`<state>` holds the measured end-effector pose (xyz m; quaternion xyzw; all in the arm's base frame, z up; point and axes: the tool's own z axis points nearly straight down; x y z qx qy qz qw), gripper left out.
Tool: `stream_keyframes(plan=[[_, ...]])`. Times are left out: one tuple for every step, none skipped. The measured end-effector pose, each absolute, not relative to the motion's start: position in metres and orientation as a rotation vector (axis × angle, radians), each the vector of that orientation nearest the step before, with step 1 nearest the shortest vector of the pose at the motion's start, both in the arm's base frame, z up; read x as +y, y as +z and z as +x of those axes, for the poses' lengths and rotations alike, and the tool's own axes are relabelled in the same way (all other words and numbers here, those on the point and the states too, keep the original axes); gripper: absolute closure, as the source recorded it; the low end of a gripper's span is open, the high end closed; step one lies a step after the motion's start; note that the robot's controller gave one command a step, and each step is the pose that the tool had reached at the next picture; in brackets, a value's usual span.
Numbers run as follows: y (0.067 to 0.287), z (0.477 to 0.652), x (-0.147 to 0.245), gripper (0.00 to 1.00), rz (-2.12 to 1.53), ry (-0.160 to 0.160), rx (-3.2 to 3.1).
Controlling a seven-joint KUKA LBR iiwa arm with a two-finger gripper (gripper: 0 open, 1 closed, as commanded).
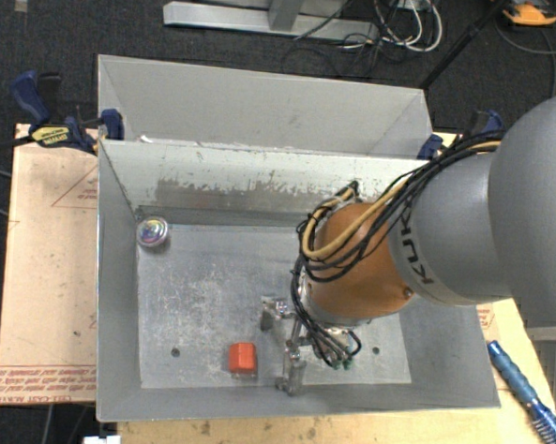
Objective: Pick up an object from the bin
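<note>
1. Near the front wall of the bin (189,291), the gripper (283,345) hangs low, its fingers spread with nothing between them.
2. Just left of it lies a red block (242,358), untouched.
3. Well apart, in the back left corner, sits a shiny round thing (152,232).

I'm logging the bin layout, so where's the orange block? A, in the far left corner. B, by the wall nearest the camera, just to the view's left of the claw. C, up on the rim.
B: the orange block lies on the floor of the bin by the near wall, just to the view's left of the claw. The far left corner holds a shiny ball.
</note>
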<state>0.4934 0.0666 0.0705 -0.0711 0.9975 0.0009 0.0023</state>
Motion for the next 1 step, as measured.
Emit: stream_keyframes(plan=[[0.1603,0.4846,0.1339,0.00,-0.424,0.007,3.103]])
